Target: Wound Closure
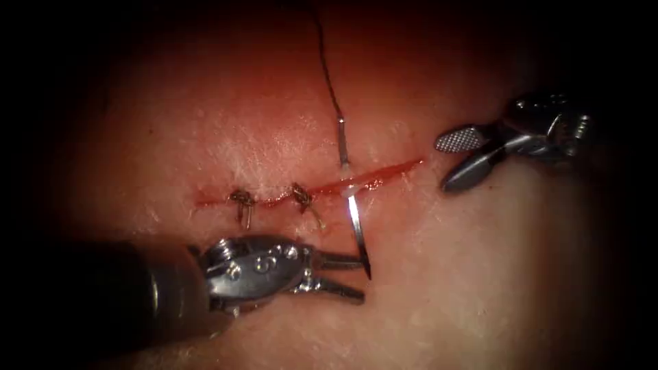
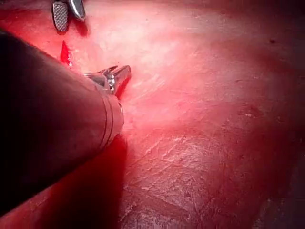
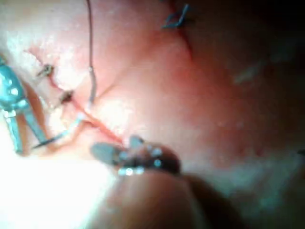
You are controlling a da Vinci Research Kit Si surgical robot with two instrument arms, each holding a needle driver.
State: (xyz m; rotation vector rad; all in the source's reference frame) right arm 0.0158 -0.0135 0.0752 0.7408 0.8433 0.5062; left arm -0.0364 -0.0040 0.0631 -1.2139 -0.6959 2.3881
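The tissue (image 1: 480,288) has a cut (image 1: 384,173) running across it, with two knotted stitches (image 1: 241,199) (image 1: 301,196) on its left part. Right of them the curved needle (image 1: 356,226) crosses the cut and seems to pass through the tissue there. Its tail lies on the far side, with dark thread (image 1: 327,68) leading away. Its bare tip lies on the near side, at the end of the upper jaw of my left tool (image 1: 361,279), which is open and holds nothing. My right tool (image 1: 444,164) stands open and empty by the cut's right end.
Short cut ends of thread (image 1: 317,218) stick out from the knots. Red fluid lines the cut. In the right wrist view, the needle (image 3: 62,136), the thread (image 3: 89,38) and a bit of blue thread (image 3: 174,19) lie on the tissue.
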